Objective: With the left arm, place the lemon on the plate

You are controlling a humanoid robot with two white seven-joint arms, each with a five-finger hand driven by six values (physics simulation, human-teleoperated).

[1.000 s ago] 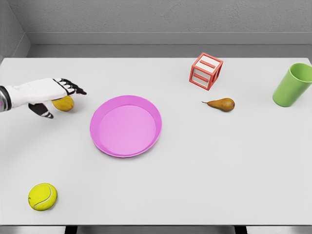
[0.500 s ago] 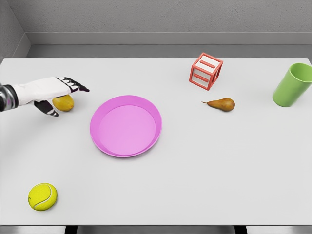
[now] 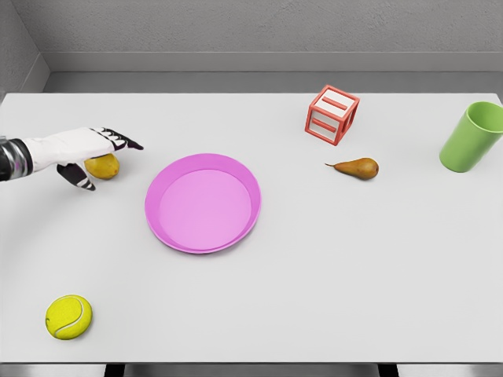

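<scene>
Yellow lemon (image 3: 103, 166) sits on the white table (image 3: 330, 267) right under the left hand (image 3: 85, 152), partly covered by it; fingers (image 3: 118, 140) stretched out flat over the top, thumb hanging down on the near side, so it's open and not gripping anything; pink plate (image 3: 203, 203) is just off past the fingertips, empty; tennis ball (image 3: 68, 316) well below the hand near the front edge; cube (image 3: 332, 115), pear (image 3: 357, 167) and green cup (image 3: 471, 137) way over on the far side from it.
</scene>
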